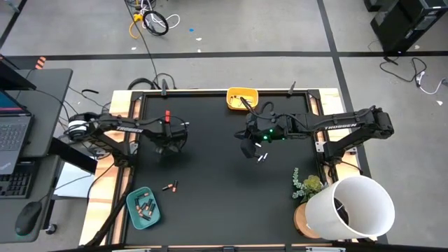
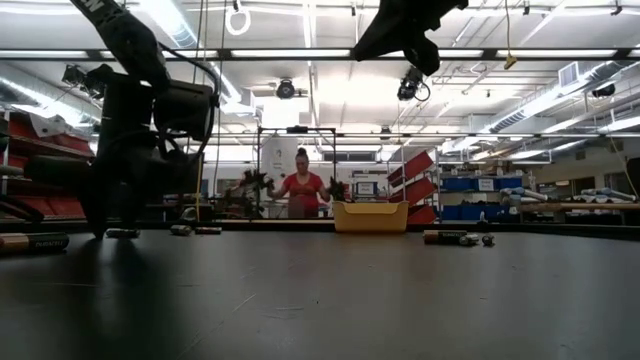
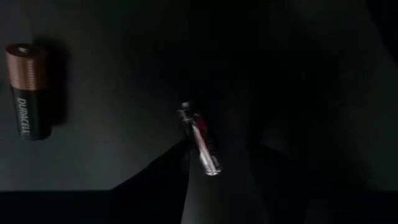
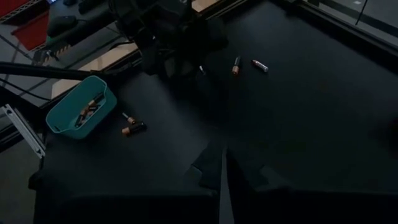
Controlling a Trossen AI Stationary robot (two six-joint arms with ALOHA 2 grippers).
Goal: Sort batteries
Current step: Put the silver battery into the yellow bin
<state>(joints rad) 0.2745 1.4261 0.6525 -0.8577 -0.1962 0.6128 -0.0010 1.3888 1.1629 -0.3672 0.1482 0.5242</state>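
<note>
Teal tray (image 1: 133, 210) lower left, yellow bin (image 1: 241, 97) top centre; copper-black "DURACELL" battery (image 3: 27, 92) upper left; left gripper (image 1: 168, 145) spread over silvery battery (image 3: 200, 140); right gripper (image 1: 250, 148) closed, empty.

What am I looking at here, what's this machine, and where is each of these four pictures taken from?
It is a robot with two dark arms at a black table, sorting batteries. One picture looks straight down, one looks level across the table, and two come from cameras on the wrists. The left gripper is low over a silvery battery, with a copper-and-black battery nearby. The right gripper is raised, shut and holds nothing visible. A teal tray holds batteries; a yellow bin sits at the far edge.
</note>
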